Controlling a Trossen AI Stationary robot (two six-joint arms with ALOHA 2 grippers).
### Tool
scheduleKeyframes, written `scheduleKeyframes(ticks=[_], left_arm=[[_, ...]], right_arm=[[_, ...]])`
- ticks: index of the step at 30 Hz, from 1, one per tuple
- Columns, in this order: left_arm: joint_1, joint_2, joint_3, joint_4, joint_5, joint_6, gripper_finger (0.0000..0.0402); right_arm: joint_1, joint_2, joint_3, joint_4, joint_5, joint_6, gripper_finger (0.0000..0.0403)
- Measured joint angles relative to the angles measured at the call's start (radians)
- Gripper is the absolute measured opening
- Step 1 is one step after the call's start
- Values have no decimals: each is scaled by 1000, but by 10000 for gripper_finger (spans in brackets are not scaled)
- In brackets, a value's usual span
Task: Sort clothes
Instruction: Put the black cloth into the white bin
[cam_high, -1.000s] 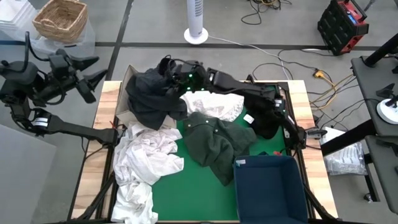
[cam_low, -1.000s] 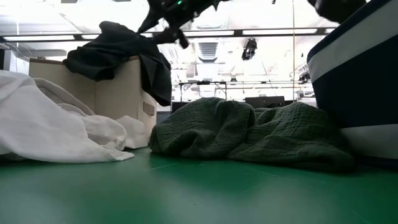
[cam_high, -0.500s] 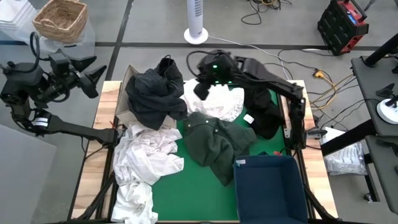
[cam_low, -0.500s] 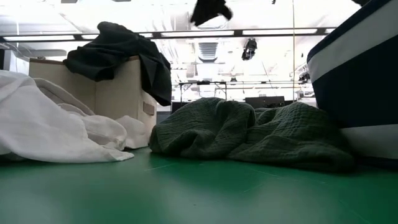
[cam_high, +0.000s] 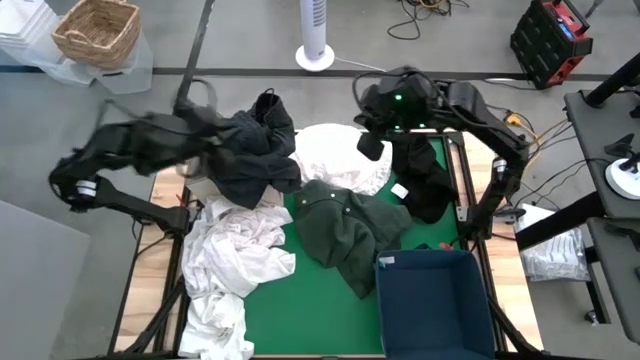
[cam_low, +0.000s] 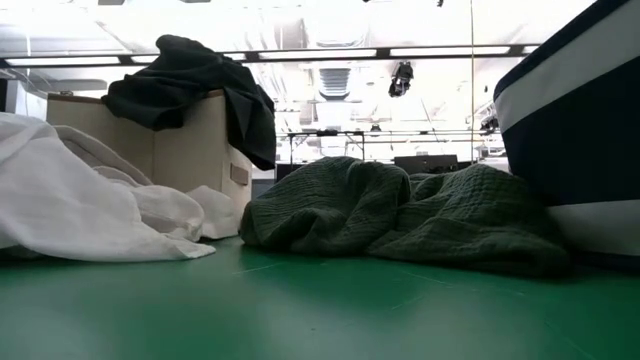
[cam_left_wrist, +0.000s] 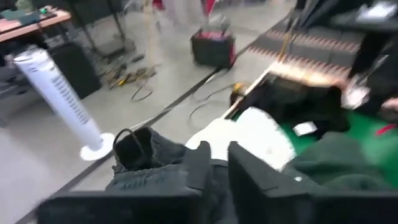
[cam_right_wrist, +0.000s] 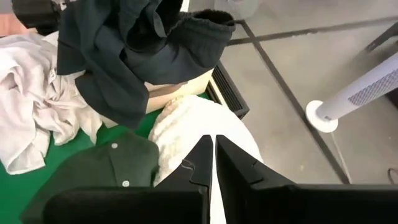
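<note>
Clothes heaped across my desk: soft, light, floppy, easy to bunch.
Both hands closed and empty: left hand over dark garment on cardboard box; right hand above white knit, which I'd pinch at a raised fold.

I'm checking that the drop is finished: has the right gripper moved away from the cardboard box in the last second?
Yes. In the high view the right gripper, shut and empty, has swung rightward from over the cardboard box to above the white garment.
</note>
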Motion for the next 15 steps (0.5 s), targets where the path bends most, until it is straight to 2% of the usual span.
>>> scheduleKeyframes(ticks=[5,10,15], left_arm=[[8,94,6,14,13,-9,4],[19,181,-12,5,111,-8,1],[66,270,-21,-53,120,-33,0]], right_arm=[[0,-24,0,0,0,-41,12],[0,-23,-1,-8,-1,-77,12],[0,-14,-2,-16,-1,-80,12]])
